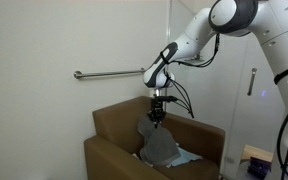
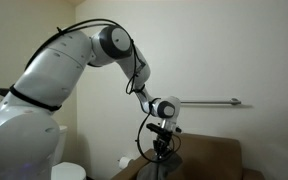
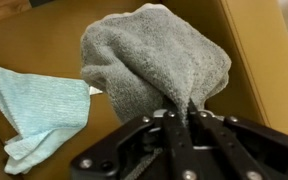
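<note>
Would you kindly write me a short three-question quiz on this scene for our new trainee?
1. True or false: the gripper is shut on the grey towel.
2. What lies loose in the brown armchair? A) a red sponge B) a light blue cloth C) a black glove
3. Fill in: the metal rail is fixed to the ____.
Key: 1 true; 2 B; 3 wall.

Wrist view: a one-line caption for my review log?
Claw shut on a bunched gray towel above a brown seat, light blue cloth beside it.
</note>
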You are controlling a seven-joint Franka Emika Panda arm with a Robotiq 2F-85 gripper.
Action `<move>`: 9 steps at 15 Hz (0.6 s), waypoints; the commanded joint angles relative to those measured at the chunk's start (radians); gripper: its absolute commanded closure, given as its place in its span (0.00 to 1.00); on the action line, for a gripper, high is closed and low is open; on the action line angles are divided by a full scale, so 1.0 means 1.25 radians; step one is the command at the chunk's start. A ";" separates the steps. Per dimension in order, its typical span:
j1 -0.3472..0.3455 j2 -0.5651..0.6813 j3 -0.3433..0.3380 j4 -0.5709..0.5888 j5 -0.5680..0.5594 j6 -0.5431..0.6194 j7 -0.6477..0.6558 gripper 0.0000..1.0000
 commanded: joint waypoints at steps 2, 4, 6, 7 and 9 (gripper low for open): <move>-0.059 0.006 0.000 -0.017 0.017 -0.040 -0.086 0.93; -0.044 0.006 -0.007 -0.014 0.002 -0.021 -0.044 0.89; -0.042 0.010 -0.007 -0.012 0.001 -0.020 -0.044 0.89; -0.039 0.010 -0.006 -0.011 0.001 -0.020 -0.043 0.89; -0.036 0.010 -0.005 -0.010 0.001 -0.020 -0.043 0.94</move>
